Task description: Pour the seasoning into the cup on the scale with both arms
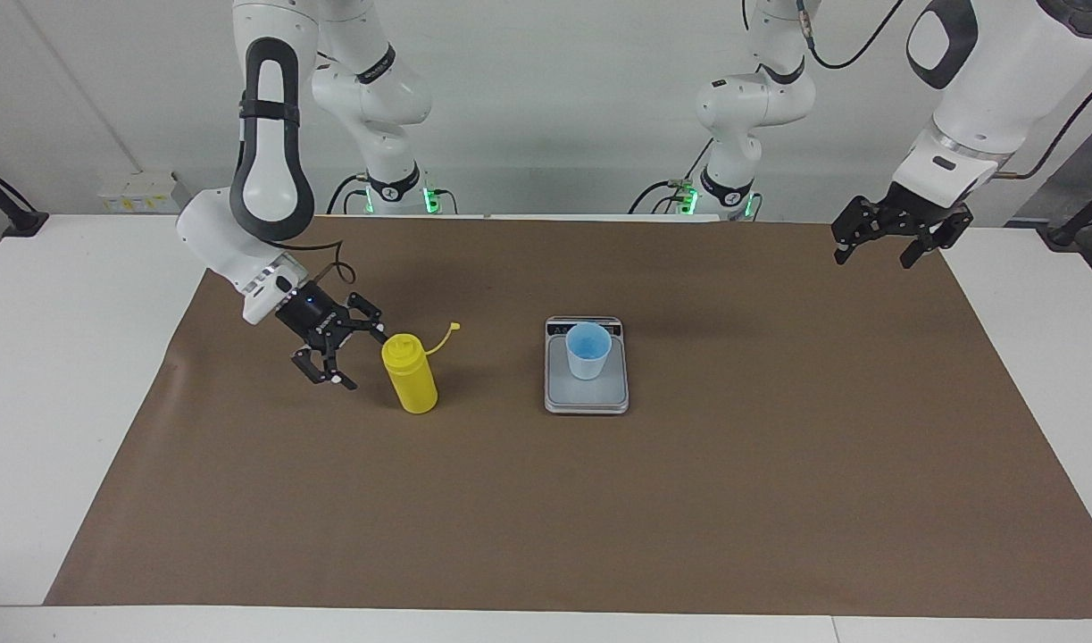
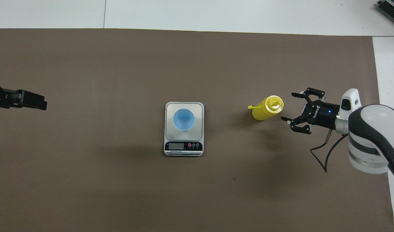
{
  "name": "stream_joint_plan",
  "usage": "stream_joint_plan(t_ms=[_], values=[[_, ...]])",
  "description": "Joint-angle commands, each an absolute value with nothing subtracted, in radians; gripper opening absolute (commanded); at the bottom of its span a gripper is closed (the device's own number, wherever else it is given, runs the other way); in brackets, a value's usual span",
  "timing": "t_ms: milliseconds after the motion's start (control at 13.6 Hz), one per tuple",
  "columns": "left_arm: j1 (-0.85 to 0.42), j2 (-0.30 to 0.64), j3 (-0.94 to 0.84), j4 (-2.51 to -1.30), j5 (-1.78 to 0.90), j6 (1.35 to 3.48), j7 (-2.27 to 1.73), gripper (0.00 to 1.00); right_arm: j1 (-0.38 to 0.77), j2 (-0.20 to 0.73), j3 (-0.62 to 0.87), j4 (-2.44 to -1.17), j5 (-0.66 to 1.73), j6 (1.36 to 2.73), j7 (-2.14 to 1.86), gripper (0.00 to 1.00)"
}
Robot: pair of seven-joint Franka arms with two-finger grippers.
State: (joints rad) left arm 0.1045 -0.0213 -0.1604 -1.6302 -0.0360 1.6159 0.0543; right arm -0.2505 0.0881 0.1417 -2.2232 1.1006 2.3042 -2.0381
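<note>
The yellow squeeze bottle stands upright at centre-left of the facing view, apart from the right gripper, whose jaws gape. The left gripper waits open at upper right. The bottle probably weighs little and yields; grip mid-body, gently.

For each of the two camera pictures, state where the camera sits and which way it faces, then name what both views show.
Facing view: high across the table, facing the robots; both arm bases and parts of the arms show.
Overhead view: high above the robots' end, looking steeply down; only the left gripper and the right gripper with its forearm show.
Shared: the yellow bottle, the blue cup on the scale, and the brown mat.
</note>
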Motion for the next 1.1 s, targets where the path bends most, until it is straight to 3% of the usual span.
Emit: stream_joint_plan(t_ms=[0, 368, 884, 1031], values=[[0.117, -0.046, -0.163, -1.655, -0.046, 1.611, 0.069, 1.0, -0.304, 0.061, 0.144, -2.188, 0.981, 2.226, -1.972, 1.0], [0.117, -0.046, -0.163, -1.654, -0.044, 1.611, 0.069, 1.0, -0.281, -0.005, 0.164, -2.106, 0.745, 2.224, -1.633, 1.0], [0.117, -0.046, -0.163, -1.654, -0.046, 1.611, 0.068, 1.0, -0.08, -0.005, 0.172, -1.956, 0.392, 2.217, -1.03, 1.0], [0.117, -0.046, -0.163, -1.655, -0.046, 1.611, 0.067, 1.0, -0.042, -0.005, 0.173, -1.898, 0.263, 2.139, -0.814, 1.0]])
